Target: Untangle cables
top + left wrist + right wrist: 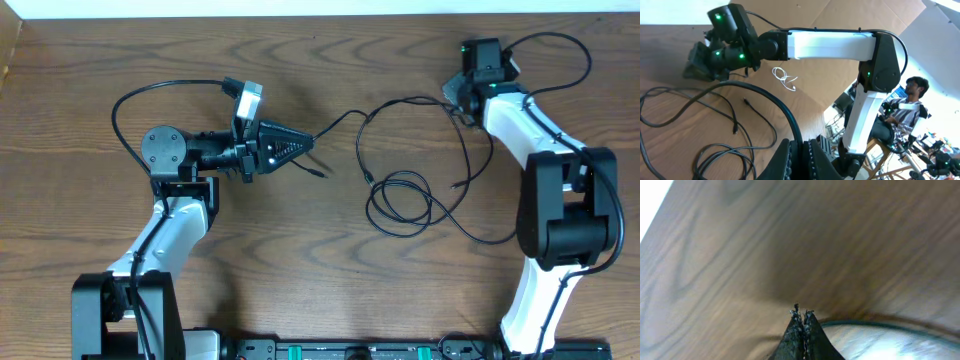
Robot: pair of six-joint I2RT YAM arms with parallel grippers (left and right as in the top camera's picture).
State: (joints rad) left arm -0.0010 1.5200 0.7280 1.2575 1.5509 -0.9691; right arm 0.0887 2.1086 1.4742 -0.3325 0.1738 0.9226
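Note:
Thin black cables (405, 200) lie in loose loops mid-table, with one strand running up-left to my left gripper (311, 141) and others leading up toward my right gripper (458, 98). In the left wrist view the left gripper (801, 142) is shut on a black cable (770, 97) that arches away over the table. More loops (715, 152) lie to its left. A thin white cord (785, 80) lies beyond the right arm. My right gripper (803, 312) is low over the wood with its fingertips pressed together. A dark cable (875, 325) passes close beside them, and I cannot tell whether it is pinched.
A small plug end (325, 173) lies just below the left gripper's tip. The table's far edge (320, 14) runs close behind the right gripper. The right arm's own thick lead (560, 45) loops at the back right. Bare wood (330, 270) spreads in front of the coil.

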